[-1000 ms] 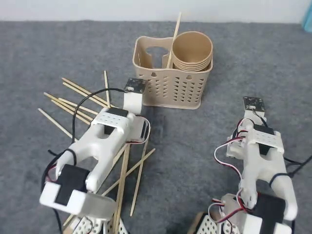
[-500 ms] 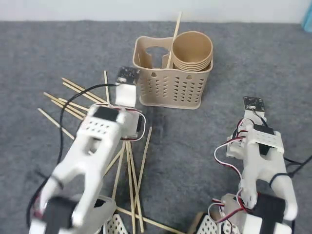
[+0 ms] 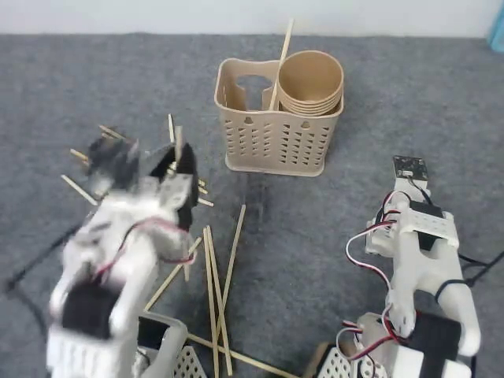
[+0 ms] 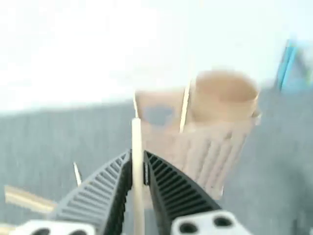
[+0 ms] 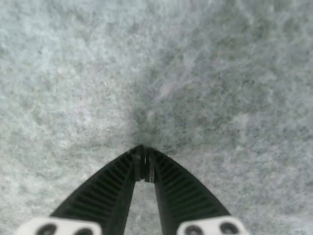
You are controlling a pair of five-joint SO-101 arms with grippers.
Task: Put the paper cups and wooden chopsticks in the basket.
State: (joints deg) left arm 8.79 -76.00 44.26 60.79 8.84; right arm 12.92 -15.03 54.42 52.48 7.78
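OK, left gripper (image 4: 138, 159) is clamping one wooden chopstick (image 4: 136, 132) near the basket (image 3: 272, 143). Paper cups (image 3: 310, 79) are sitting stacked inside the basket; right gripper (image 5: 145, 169) is resting with jaws together, empty, well apart from it.

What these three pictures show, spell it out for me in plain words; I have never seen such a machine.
These are two small robot arms side by side on a grey carpet. The high view looks down on both from a fixed camera. The other two pictures come from a camera on each arm's wrist, looking along its gripper. On the carpet stands a beige basket holding a stack of paper cups and one standing chopstick. More loose chopsticks lie on the carpet near the left arm. The left gripper is shut on a single chopstick, with the basket ahead of it. The right gripper is shut on nothing, resting on bare carpet.
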